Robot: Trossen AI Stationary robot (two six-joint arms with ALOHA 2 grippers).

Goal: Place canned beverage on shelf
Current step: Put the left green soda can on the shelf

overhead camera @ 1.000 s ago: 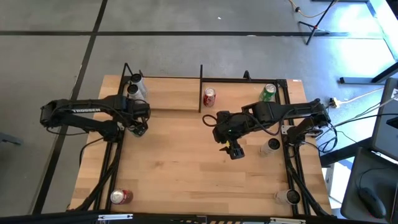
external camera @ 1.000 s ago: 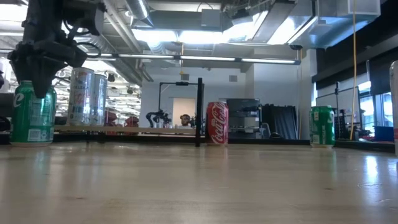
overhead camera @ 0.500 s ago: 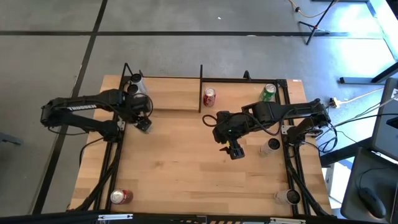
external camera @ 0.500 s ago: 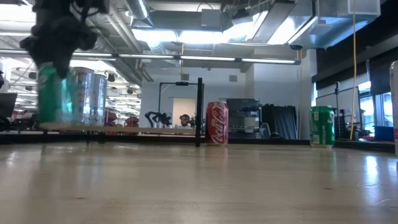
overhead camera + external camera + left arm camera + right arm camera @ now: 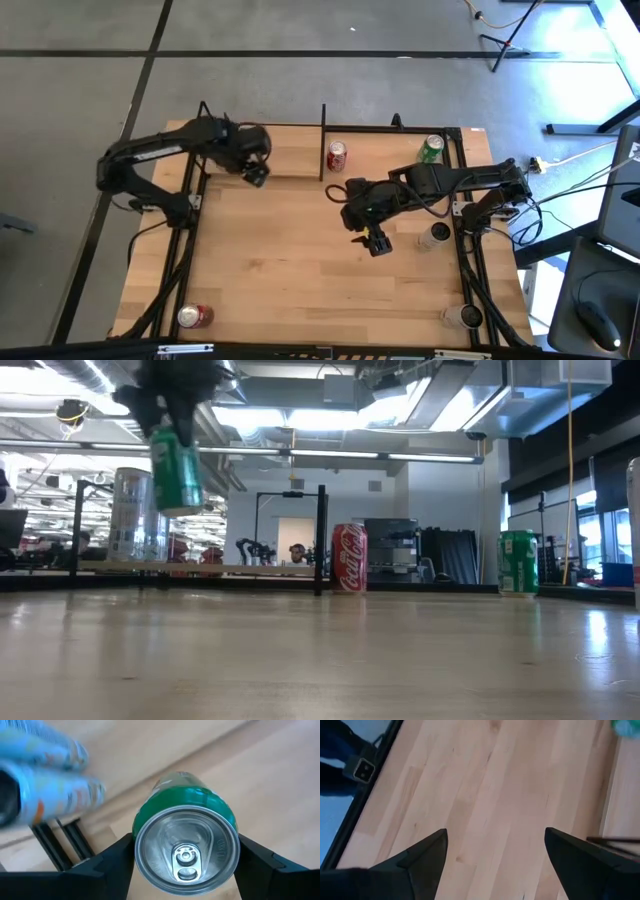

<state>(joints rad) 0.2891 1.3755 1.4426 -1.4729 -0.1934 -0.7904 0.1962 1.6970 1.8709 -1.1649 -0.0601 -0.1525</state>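
My left gripper (image 5: 256, 172) is shut on a green can (image 5: 177, 466) and holds it in the air at the near edge of the shelf (image 5: 290, 155), toward its left end. The shelf is a light-wood board in black rods along the table's far edge. Two silver cans stand on it; a red can (image 5: 337, 155) and another green can (image 5: 431, 148) stand on the table to its right. My right gripper (image 5: 375, 243) hangs open and empty over the table's middle right. My left gripper pinches the green can's side wall just below its top rim (image 5: 145, 827) between its two fingers (image 5: 117, 857), one on each side. The fingers come from above, pointing down. The can hangs below them, slightly tilted, lifted clear of table and shelf.
A red can (image 5: 193, 316) sits at the table's near left corner. Two silver cans (image 5: 436, 235) (image 5: 467, 316) stand near the right edge. A black upright rod (image 5: 321, 540) rises at the shelf's right end beside the red can. Bare wood lies in the table's middle.
My left gripper, shut on the green can, has lifted it off the table and carried it up, toward the far edge and a little right, to the shelf. The can stood on the table a second ago and now hangs clear, slightly tilted.
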